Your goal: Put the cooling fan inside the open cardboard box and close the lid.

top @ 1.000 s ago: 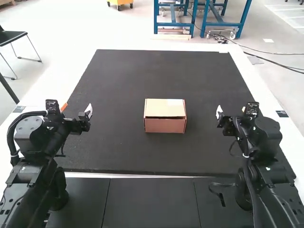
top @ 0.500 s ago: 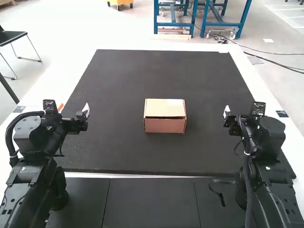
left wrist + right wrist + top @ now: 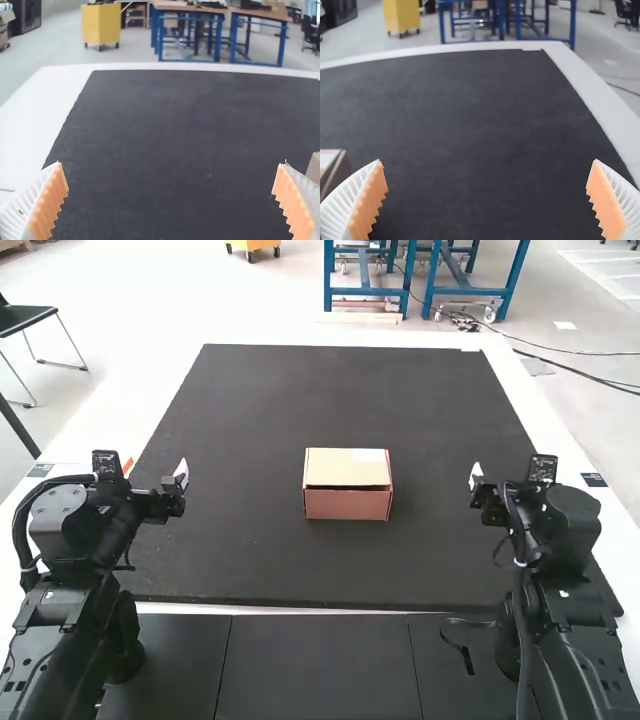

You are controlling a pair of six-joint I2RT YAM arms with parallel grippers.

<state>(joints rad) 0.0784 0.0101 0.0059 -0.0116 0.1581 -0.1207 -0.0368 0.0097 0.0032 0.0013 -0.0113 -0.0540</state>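
A brown cardboard box [image 3: 347, 483] rests in the middle of the black mat [image 3: 250, 410] with its lid flaps down flat. My left gripper [image 3: 178, 485] hovers at the mat's left edge, open and holding nothing, well clear of the box. At the mat's right edge my right gripper [image 3: 480, 490] is likewise open and holds nothing. The left wrist view has the left gripper [image 3: 170, 205] wide apart over bare mat, with a sliver of the box [image 3: 315, 167] at the side. In the right wrist view the right gripper [image 3: 482, 200] is spread wide, a box corner [image 3: 329, 162] beside one finger.
White table surface [image 3: 120, 400] borders the mat on all sides. A black panel [image 3: 320, 665] lies along the near edge between the two arm bases.
Both grippers have drawn back outward from the box, the right one more noticeably, and have hardly moved in the last half second. The box has not moved.
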